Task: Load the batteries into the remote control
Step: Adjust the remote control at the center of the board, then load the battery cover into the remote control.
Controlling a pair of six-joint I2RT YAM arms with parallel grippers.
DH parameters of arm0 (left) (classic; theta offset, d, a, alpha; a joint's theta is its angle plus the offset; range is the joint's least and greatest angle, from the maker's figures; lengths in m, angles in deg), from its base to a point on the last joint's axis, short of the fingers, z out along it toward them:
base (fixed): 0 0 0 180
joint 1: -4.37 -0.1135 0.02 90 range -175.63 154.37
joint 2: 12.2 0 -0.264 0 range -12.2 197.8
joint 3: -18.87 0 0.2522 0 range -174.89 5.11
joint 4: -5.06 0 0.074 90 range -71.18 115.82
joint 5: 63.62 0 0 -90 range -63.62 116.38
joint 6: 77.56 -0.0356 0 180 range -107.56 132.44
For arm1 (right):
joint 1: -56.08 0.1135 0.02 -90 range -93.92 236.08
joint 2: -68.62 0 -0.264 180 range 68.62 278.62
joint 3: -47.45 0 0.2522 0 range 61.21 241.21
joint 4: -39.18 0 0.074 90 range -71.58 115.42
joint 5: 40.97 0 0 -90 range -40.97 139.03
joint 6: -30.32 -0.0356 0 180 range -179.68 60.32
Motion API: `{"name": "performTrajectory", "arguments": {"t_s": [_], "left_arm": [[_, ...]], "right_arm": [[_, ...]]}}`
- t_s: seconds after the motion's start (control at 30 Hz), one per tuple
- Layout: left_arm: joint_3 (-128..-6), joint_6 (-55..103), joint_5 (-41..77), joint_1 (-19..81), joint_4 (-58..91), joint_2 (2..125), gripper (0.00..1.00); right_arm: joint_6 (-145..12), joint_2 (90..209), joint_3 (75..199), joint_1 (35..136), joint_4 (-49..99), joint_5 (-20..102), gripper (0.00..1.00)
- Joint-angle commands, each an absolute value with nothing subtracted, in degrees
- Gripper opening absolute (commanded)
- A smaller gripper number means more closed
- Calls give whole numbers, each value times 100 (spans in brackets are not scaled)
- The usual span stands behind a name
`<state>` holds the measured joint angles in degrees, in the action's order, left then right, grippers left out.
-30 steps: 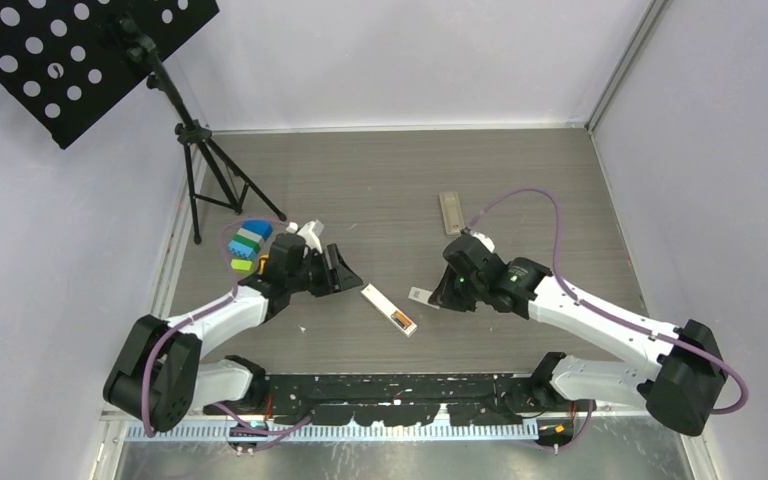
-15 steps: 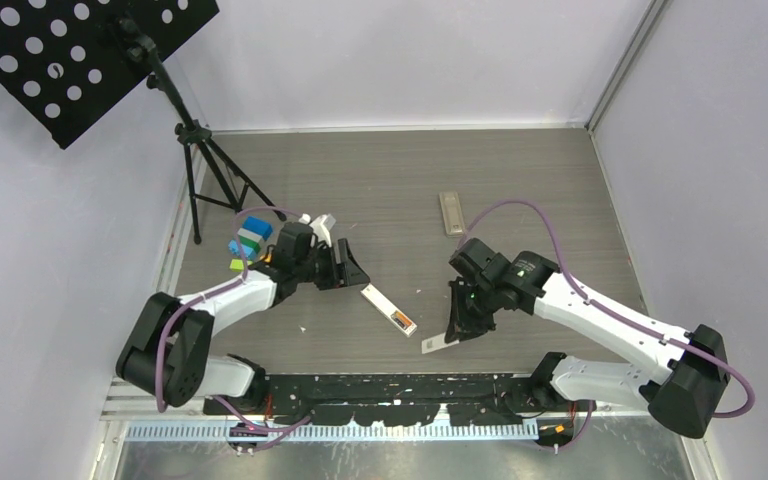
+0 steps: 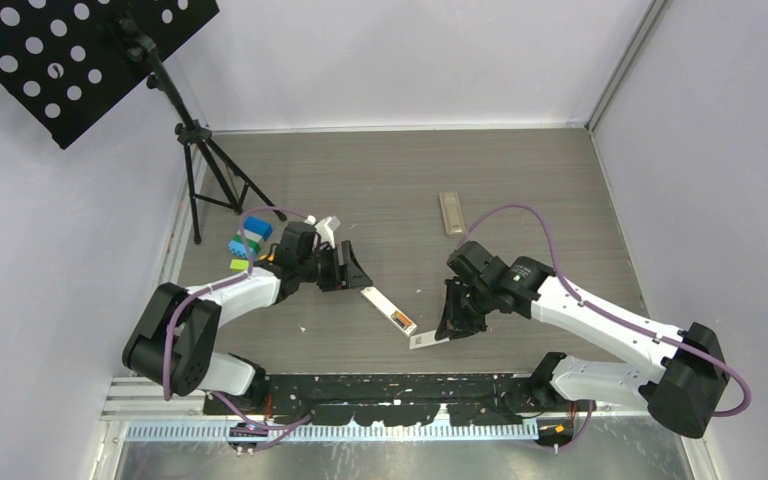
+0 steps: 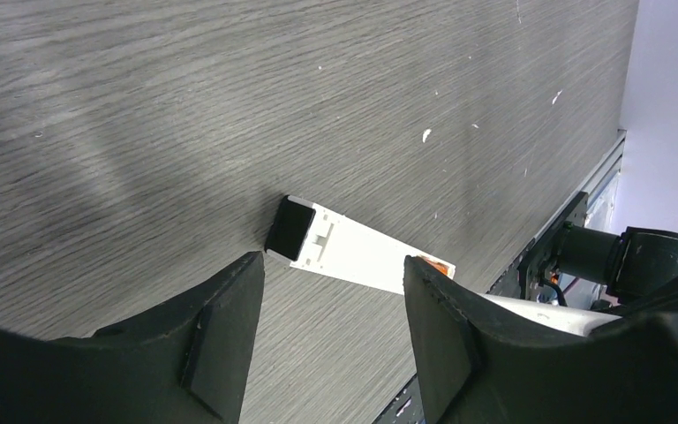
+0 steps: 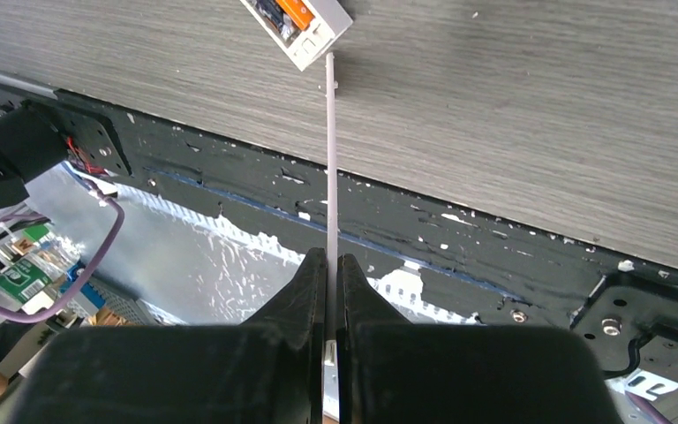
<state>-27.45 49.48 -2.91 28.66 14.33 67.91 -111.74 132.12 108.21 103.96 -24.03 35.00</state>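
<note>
The white remote control lies slantwise on the table with its back up. An orange battery shows in its open compartment at the near end, also in the right wrist view. My left gripper is open and empty just beyond the remote's far end, its jaws to either side. My right gripper is shut on a thin white battery cover, held edge-on. The cover's tip is close to the remote's near end. A second, dark battery shows beside the orange one.
A grey second remote lies farther back on the right. Coloured toy blocks sit at the left beside the music stand's tripod. The black base rail runs along the table's near edge.
My right gripper has swung the white cover down toward the near edge, then left to the remote's near end. My left gripper has shifted slightly right toward the remote's far end.
</note>
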Motion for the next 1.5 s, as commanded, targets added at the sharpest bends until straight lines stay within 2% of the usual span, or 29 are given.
{"name": "performTrajectory", "arguments": {"t_s": [0.0, 0.37, 0.7, 1.0, 1.27, 1.47], "left_arm": [[-2752, 4950, -465, 2845, 1120, 6777, 60], [-2317, 5392, -367, 2847, 757, 6628, 51], [-1873, 5562, 93, 2845, 1010, 5693, 50], [-2242, 5104, 863, 2803, 2452, 4586, 69], [-2301, 5046, 1132, 2688, 2673, 4572, 86], [-2217, 5214, 966, 2581, 2408, 4584, 99]], "right_arm": [[-11235, 13268, 10895, 10381, -2047, 3871, 0], [-10915, 13488, 11051, 10065, -1673, 4291, 0], [-10804, 13553, 11057, 9829, -983, 4648, 0], [-10532, 13287, 11140, 9791, -823, 5136, 0], [-10622, 12855, 10811, 9791, 663, 4460, 0], [-11559, 13715, 10379, 9798, 2245, 3242, 0]]}}
